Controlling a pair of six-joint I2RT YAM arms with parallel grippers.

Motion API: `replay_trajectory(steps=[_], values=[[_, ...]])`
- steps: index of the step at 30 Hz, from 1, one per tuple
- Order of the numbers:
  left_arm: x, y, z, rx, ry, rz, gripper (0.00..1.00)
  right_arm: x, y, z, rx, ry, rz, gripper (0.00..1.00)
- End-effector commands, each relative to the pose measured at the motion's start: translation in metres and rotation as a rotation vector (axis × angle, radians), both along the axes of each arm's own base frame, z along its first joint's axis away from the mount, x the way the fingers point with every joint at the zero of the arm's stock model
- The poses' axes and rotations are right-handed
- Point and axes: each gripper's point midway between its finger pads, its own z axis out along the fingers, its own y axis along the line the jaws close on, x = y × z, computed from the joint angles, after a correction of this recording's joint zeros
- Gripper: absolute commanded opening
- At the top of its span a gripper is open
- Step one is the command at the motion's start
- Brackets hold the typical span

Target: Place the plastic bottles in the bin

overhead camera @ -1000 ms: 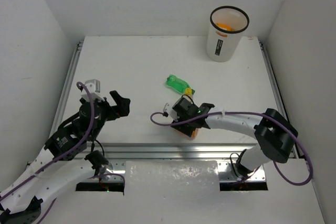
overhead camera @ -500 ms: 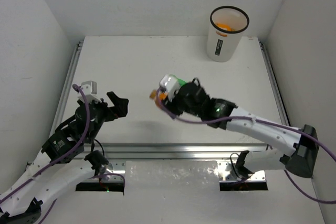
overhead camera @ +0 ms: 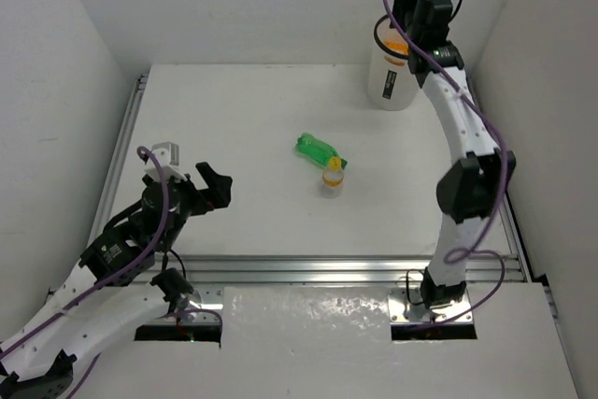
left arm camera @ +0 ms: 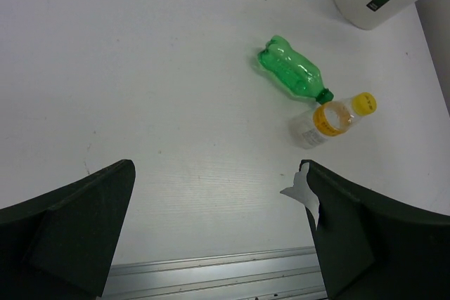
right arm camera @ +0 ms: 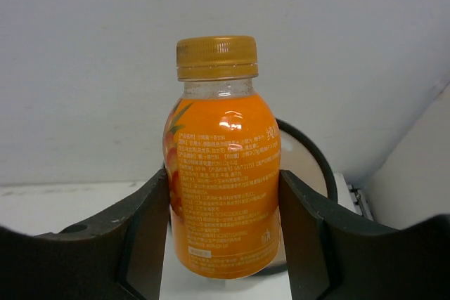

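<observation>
A white table (overhead camera: pixel 234 109) spreads below and ahead of the left gripper (overhead camera: pixel 218 188), with metal rails (overhead camera: pixel 121 151) along its edges. Plain white walls (overhead camera: pixel 234 7) enclose it, one just beyond the right gripper (right arm camera: pixel 223 201). The light is even and soft.
</observation>
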Motion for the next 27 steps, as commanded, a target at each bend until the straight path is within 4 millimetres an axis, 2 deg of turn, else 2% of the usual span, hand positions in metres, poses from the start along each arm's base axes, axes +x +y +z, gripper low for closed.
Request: replay_trajectory(steps=[1,2,3,4,5,7,9,10,11,12,13,14,15,16,17,18,19,20,21,22,23,24,25,26,27], values=[[0.005,-0.007,0.008,-0.01,-0.032,-0.026,1.0,0.044,-0.028,-0.011,-0.033,0.006,-0.045,0.29],[0.005,-0.009,0.007,-0.009,-0.028,-0.03,1.0,0.059,-0.026,-0.024,-0.057,0.017,-0.023,0.38],[0.006,-0.009,0.007,-0.007,-0.028,-0.034,1.0,0.063,-0.03,-0.028,-0.059,0.021,-0.052,0.51],[0.006,-0.011,0.006,-0.005,-0.024,-0.042,1.0,0.066,-0.034,-0.029,-0.059,0.02,-0.069,0.69],[0.007,-0.012,0.004,0.002,-0.02,-0.046,1.0,0.067,-0.029,-0.022,-0.047,-0.001,-0.042,0.99],[0.008,-0.014,0.004,0.005,-0.018,-0.054,1.0,0.063,-0.025,-0.01,-0.032,-0.025,-0.021,0.99],[0.01,-0.013,0.003,0.009,-0.015,-0.051,1.0,0.051,-0.012,0.001,0.012,-0.021,0.044,0.99],[0.011,-0.012,0.004,0.009,-0.018,-0.049,1.0,0.031,-0.002,0.029,0.028,-0.051,0.087,0.99],[0.012,-0.012,0.005,0.007,-0.02,-0.051,1.0,0.02,0.015,0.006,0.055,0.032,0.161,0.99],[0.014,-0.013,0.003,0.011,-0.015,-0.056,1.0,0.006,0.023,0.005,0.066,0.056,0.187,0.99],[0.017,-0.012,0.004,0.007,-0.017,-0.059,1.0,-0.029,0.042,0.031,0.074,0.034,0.235,0.99],[0.018,-0.012,0.004,0.005,-0.015,-0.061,1.0,-0.046,0.055,-0.022,0.076,0.169,0.265,0.99],[0.019,-0.012,0.003,0.002,-0.013,-0.069,1.0,-0.064,0.065,-0.035,0.081,0.208,0.285,0.99],[0.021,-0.008,0.004,0.002,-0.016,-0.053,1.0,-0.1,0.086,-0.021,0.099,0.19,0.34,0.99],[0.021,-0.007,0.004,0.002,-0.018,-0.049,1.0,-0.12,0.095,-0.079,0.106,0.291,0.356,0.99],[0.02,-0.004,0.007,-0.006,-0.031,-0.041,1.0,-0.142,0.118,-0.09,0.12,0.294,0.41,0.99],[0.02,-0.004,0.008,-0.011,-0.039,-0.042,1.0,-0.169,0.125,-0.08,0.157,0.244,0.452,0.99],[0.019,-0.004,0.009,-0.015,-0.044,-0.042,1.0,-0.189,0.127,-0.134,0.156,0.332,0.46,0.99],[0.018,-0.004,0.009,-0.022,-0.05,-0.047,1.0,-0.198,0.141,-0.134,0.157,0.287,0.485,0.99],[0.017,-0.005,0.01,-0.025,-0.053,-0.055,1.0,-0.206,0.142,-0.143,0.162,0.282,0.481,0.99],[0.017,-0.006,0.011,-0.027,-0.057,-0.06,1.0,-0.218,0.142,-0.168,0.159,0.321,0.485,0.99],[0.017,-0.007,0.011,-0.024,-0.055,-0.065,1.0,-0.219,0.148,-0.169,0.167,0.295,0.513,0.99],[0.017,-0.008,0.01,-0.024,-0.054,-0.073,1.0,-0.225,0.155,-0.178,0.177,0.304,0.552,0.99],[0.017,-0.009,0.01,-0.025,-0.054,-0.076,1.0,-0.231,0.159,-0.195,0.19,0.338,0.577,0.99],[0.017,-0.01,0.01,-0.023,-0.053,-0.08,1.0,-0.234,0.164,-0.199,0.192,0.345,0.596,0.99]])
